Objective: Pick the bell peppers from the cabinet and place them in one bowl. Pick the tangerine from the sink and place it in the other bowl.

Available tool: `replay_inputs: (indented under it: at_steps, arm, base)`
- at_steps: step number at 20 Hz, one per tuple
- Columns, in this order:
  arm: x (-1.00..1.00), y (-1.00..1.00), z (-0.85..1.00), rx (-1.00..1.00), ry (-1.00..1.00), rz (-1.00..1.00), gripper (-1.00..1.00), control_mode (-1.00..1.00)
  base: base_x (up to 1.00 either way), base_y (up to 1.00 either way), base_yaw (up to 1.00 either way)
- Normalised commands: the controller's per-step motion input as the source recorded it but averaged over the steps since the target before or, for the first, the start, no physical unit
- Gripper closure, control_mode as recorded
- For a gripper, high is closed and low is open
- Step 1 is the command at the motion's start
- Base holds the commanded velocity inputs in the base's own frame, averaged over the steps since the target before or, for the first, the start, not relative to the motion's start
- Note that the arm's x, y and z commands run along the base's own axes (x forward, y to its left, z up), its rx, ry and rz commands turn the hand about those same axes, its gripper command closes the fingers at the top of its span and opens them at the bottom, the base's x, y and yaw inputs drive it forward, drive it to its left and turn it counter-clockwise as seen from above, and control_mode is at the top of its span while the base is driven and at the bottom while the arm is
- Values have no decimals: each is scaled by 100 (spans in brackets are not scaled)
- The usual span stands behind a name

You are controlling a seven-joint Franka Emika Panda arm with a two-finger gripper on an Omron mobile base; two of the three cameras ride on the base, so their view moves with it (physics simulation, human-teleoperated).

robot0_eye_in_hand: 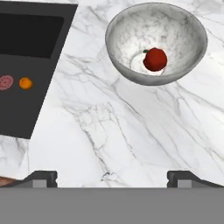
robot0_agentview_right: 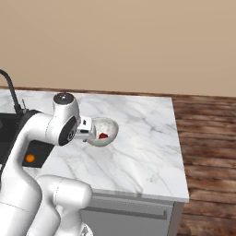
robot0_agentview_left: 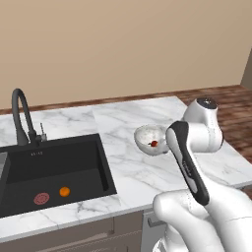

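Note:
A white-grey speckled bowl (robot0_agentview_left: pixel 143 136) (robot0_agentview_right: pixel 111 126) (robot0_eye_in_hand: pixel 183 39) stands on the marble counter with one red bell pepper (robot0_agentview_left: pixel 154 143) (robot0_agentview_right: pixel 103 136) (robot0_eye_in_hand: pixel 155 59) inside it. The tangerine (robot0_agentview_left: pixel 64 191) (robot0_agentview_right: pixel 30 158) (robot0_eye_in_hand: pixel 25 83) lies on the floor of the black sink (robot0_agentview_left: pixel 59 162) (robot0_eye_in_hand: pixel 26 43), beside the pinkish-red drain (robot0_agentview_left: pixel 42 198) (robot0_eye_in_hand: pixel 5 82). My gripper (robot0_eye_in_hand: pixel 113 178) hovers above the counter between sink and bowl, open, with nothing between its fingers. The second pepper and the tan bowl are out of view.
The black gooseneck tap (robot0_agentview_left: pixel 19 113) (robot0_agentview_right: pixel 9 87) rises behind the sink. The marble counter (robot0_agentview_left: pixel 123 167) (robot0_agentview_right: pixel 147 138) ends on the right, with wooden floor (robot0_agentview_right: pixel 207 138) beyond. My own arm (robot0_agentview_left: pixel 189 167) stands over the counter's front edge.

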Motion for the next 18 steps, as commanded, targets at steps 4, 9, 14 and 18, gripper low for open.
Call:
replay_inputs:
  at_steps: [4, 9, 14, 18]
  arm:
    - [-30, 36, 15, -5, 5, -2, -100, -100]
    - [-9, 20, 4, -2, 1, -1, -100, -100]
    - [0, 0, 0, 0, 0, 0, -100, -100]
    - [0, 0, 0, 0, 0, 0, -100, -100]
  base:
    - [0, 0, 0]
    - [0, 0, 0]
    - [0, 0, 0]
    - [0, 0, 0]
